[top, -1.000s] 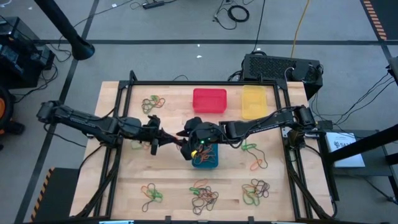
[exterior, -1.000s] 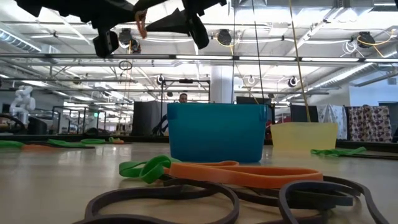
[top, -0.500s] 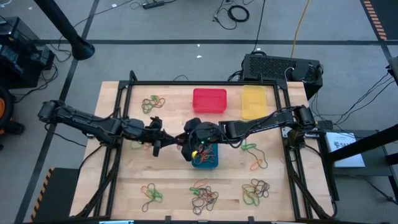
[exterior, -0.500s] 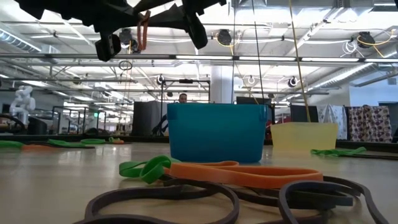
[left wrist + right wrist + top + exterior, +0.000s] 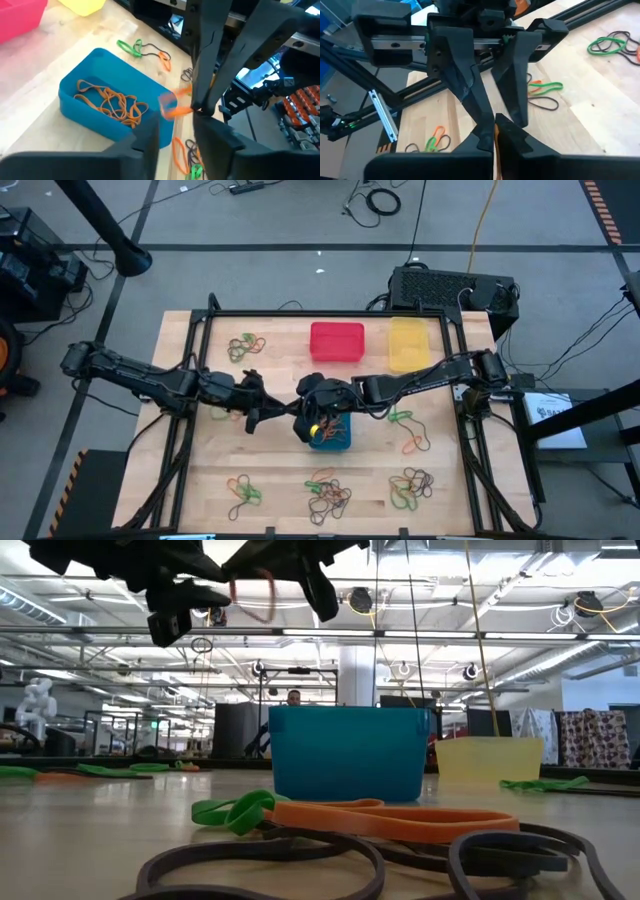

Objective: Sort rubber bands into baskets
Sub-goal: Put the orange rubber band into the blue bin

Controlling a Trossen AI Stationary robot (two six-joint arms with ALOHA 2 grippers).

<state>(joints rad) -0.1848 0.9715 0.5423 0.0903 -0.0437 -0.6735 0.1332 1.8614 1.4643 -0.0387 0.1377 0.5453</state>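
Note:
An orange rubber band (image 5: 176,103) hangs in the air just left of the blue basket (image 5: 332,436), which holds several orange bands (image 5: 112,102). My right gripper (image 5: 299,418) is shut on the hanging band. My left gripper (image 5: 267,410) faces it from the table's left, and its fingers (image 5: 150,142) stand open below and beside the band. The red basket (image 5: 337,342) and the yellow basket (image 5: 408,343) stand at the far side. My right gripper pinches the orange band's edge (image 5: 495,131) between the free ends of its two fingers (image 5: 204,75). The fingers come slanting down from the table's right. The band (image 5: 255,595) hangs slack and clear of the table, beside the blue basket.
Loose heaps of orange, green and dark bands lie at the far left (image 5: 246,346), along the near edge (image 5: 241,491) (image 5: 328,496) (image 5: 412,485) and to the right of the blue basket (image 5: 405,420). A metal frame (image 5: 200,360) rims the table.
My left gripper has moved a little toward the table's right, then opened and let go of the orange band. My right gripper has shut on that band. The band, upright between the two grippers before, now swings out from the right fingers.

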